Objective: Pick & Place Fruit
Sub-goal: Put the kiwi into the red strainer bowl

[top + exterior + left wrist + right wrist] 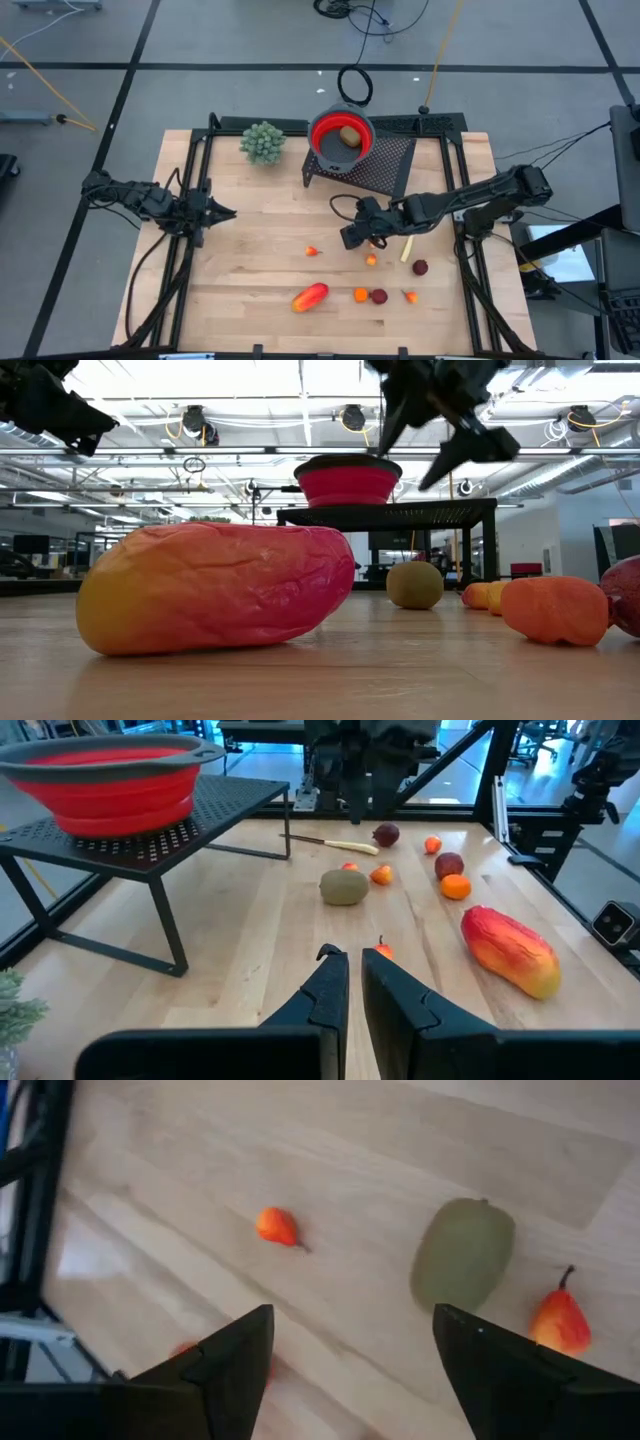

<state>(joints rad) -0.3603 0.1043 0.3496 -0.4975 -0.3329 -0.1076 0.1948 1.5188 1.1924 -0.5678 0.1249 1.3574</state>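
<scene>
Toy fruit lies scattered on the wooden table (250,290): a long red-orange piece (310,297), tiny orange and dark-red bits (379,296), and an olive-brown oval (344,887) resting on its side. A second olive-brown oval (348,137) sits inside the red bowl (325,130), which stands on a black mesh stand (385,165). My right gripper (350,1370) hangs open above the table, slanting down, the oval (462,1255) just beyond its fingertips. My left gripper (355,985) waits shut at the table's left side, holding nothing.
A green bushy plant ball (263,142) stands at the far left of the bowl. A pale yellow stick (406,250) lies right of my right gripper. Black frame rails (465,250) run along the table's left and right sides. Bare wood lies between the two grippers.
</scene>
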